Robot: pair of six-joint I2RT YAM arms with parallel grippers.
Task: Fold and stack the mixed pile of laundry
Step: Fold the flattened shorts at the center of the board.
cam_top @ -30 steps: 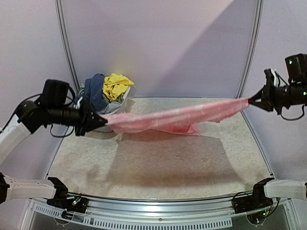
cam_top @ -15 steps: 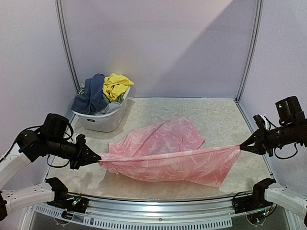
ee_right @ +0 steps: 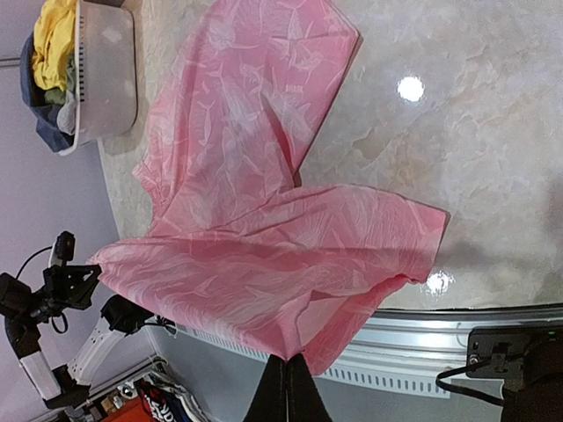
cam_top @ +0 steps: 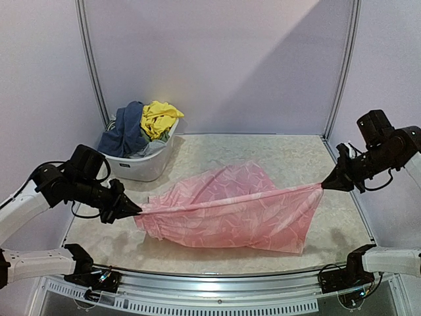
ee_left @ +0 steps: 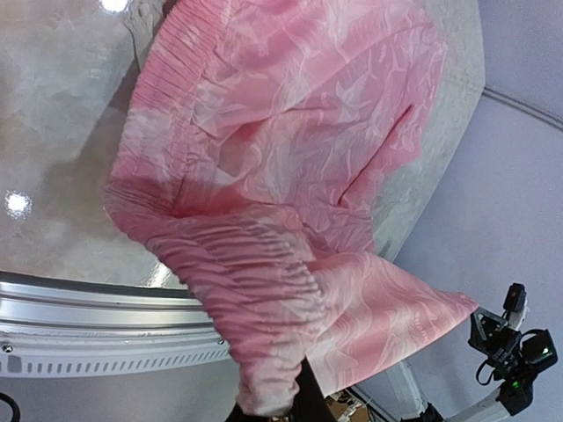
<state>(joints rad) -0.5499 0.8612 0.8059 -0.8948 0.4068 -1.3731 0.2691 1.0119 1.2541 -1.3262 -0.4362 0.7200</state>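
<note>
Two arms share one garment over a marbled table [cam_top: 217, 247], whose bare surface gives room for a flat lay-down. Largest of the task's things is the pale pink patterned piece [cam_top: 230, 210]: one edge is pulled into a taut line between the arms and held off the surface, while the cloth on either side of that line drapes down and rests on the table, the far flap spread toward the back and the near flap lying close to the front rail. At the back left corner stands the white tub [cam_top: 141, 168], holding the rest of the pile, a navy piece [cam_top: 128, 128] and a yellow piece [cam_top: 158, 117], well apart from the work. The left gripper [cam_top: 135, 210] is pressed together on the left end of the taut edge, where the left wrist view shows the cloth gathered in fine pleats; the right gripper [cam_top: 323, 185] pinches the opposite corner and, in the top view, appears to sit somewhat higher. Judged from this pose, the step in hand is spreading the piece before a fold. To do it well, both ends should probably descend together with tension held equal, so that the edge lands straight and not skewed. The near flap should be kept clear of the rail. Neither pinch should open until the cloth bears fully on the table, since this thin, slack fabric is likely to bunch once tension drops.
</note>
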